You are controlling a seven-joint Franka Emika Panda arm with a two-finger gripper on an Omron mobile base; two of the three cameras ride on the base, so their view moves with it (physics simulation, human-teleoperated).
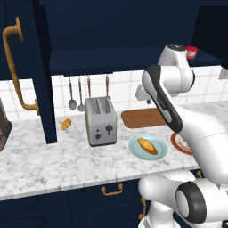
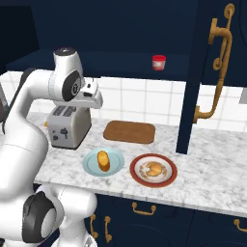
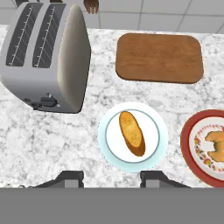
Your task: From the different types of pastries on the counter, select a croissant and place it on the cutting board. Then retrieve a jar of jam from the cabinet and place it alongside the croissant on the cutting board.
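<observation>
The croissant [image 2: 154, 169] [image 3: 215, 145], small and light tan, lies on a red-rimmed plate [image 2: 139, 176] [image 3: 189, 144] near the counter's front. The brown cutting board [image 1: 141, 118] [image 2: 129, 131] [image 3: 159, 57] lies bare behind it. A longer orange loaf pastry [image 1: 148, 146] [image 3: 131, 133] rests on a light-blue plate [image 3: 157, 131]. A small orange pastry [image 1: 66, 124] sits left of the toaster. The jar of jam [image 1: 191, 52] [image 2: 158, 62] stands on the shelf of the open navy cabinet [image 2: 236, 58]. My gripper [image 3: 112, 179] [image 2: 95, 102] hangs open above the blue plate, holding nothing.
A silver toaster [image 1: 101, 120] [image 3: 43, 57] stands on the marbled counter [image 1: 44, 160] left of the board. Utensils [image 1: 75, 95] hang on the tiled wall. The open cabinet doors, with brass handles [image 1: 13, 67] [image 2: 217, 72], jut out over the counter on both sides.
</observation>
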